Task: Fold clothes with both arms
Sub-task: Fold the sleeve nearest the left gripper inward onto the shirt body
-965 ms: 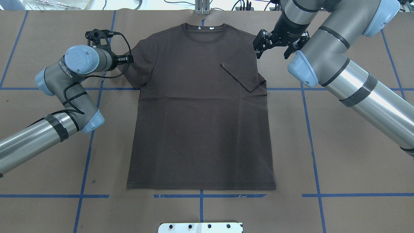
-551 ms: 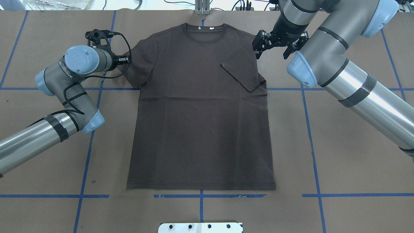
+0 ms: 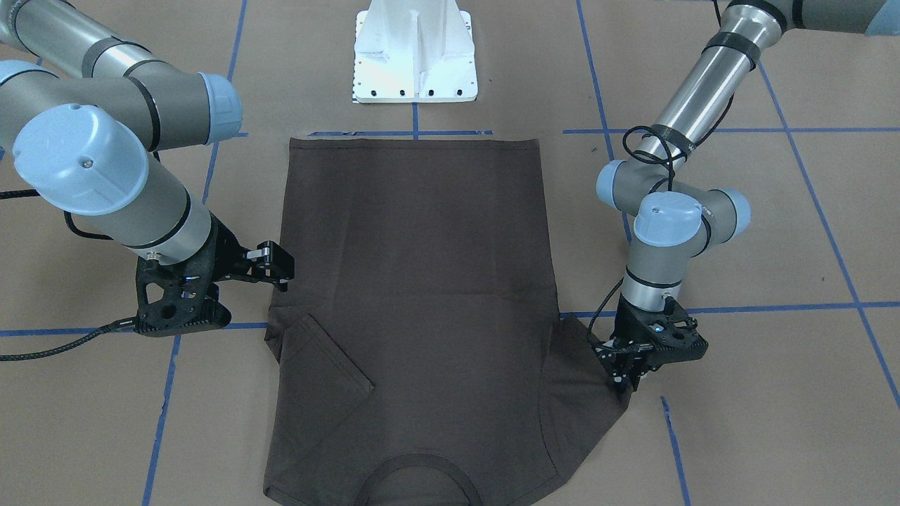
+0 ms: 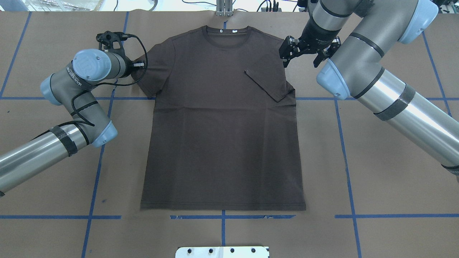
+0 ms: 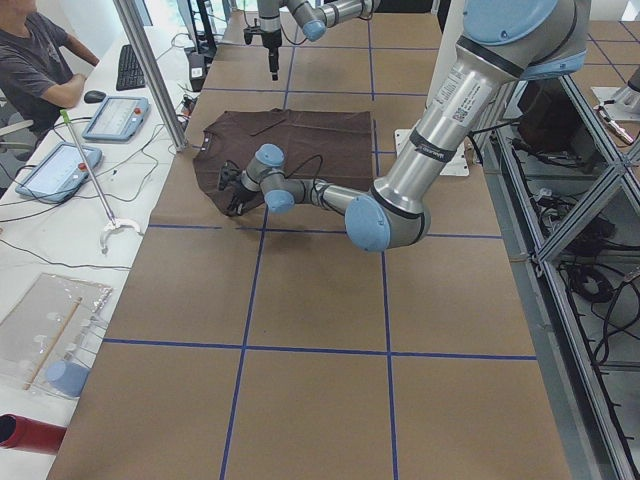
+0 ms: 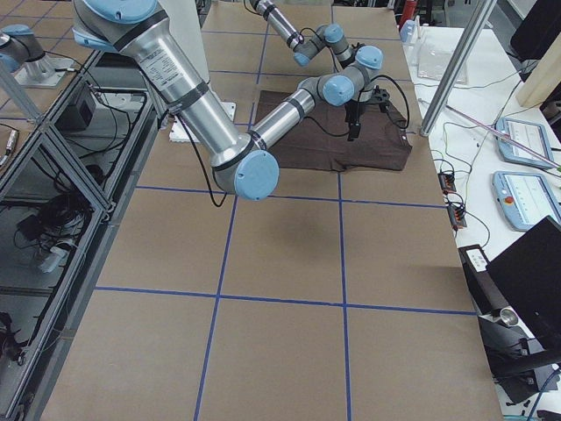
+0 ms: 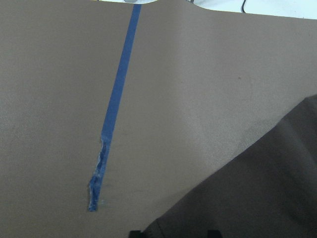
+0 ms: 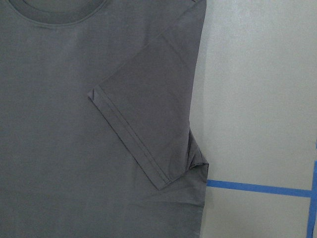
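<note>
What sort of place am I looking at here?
Probably a robotics lab: a left arm and right arm flank a T-shirt on a table gridded with blue tape; a person sits by tablets.

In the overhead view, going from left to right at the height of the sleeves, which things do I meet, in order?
left gripper → spread-out sleeve → folded-in sleeve → right gripper

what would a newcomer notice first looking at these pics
The dark T-shirt spread flat on the brown table draws the eye first, one sleeve already folded in over the chest on the robot's right side. The left gripper is down at the other sleeve, at its edge, while the open right gripper hangs beside the shirt's shoulder.
</note>
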`<state>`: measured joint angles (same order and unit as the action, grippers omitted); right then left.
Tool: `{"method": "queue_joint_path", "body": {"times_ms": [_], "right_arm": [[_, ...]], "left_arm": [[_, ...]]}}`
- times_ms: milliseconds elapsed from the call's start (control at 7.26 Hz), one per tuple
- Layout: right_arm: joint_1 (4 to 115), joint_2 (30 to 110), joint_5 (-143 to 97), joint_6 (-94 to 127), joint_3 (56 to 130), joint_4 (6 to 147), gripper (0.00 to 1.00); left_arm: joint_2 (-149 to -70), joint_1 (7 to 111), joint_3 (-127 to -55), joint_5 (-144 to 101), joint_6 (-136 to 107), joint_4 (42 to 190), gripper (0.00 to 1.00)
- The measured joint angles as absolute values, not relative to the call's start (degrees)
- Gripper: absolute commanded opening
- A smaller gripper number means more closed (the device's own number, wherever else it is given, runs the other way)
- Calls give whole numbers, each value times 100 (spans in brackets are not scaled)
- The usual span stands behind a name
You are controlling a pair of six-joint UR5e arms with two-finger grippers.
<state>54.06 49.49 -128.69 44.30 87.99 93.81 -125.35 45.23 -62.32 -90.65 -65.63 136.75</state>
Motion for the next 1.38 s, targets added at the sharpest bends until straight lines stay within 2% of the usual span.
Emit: {"method": "queue_joint_path", "body": {"times_ms": [413,827,1240,1378], "right_arm": [[5389,4971,-12867,4414,8798,9366,100],[5407,4992,-12875,4393,8827,9361,100],[5486,5084,-12889,4336,8892,9355,100],[5489,5103,-12885,4334,8910,9354,100]], "left_arm": [[-12740,4557,-6575,-9269,-6569,13217,0],[-13649,4574,-6846,-9535,-6981,11911,0],[-14241,4501,-6247,-9505,-7481,11810,0],[-14348,4458,-6023,-9498,-7545,11964,21]]}}
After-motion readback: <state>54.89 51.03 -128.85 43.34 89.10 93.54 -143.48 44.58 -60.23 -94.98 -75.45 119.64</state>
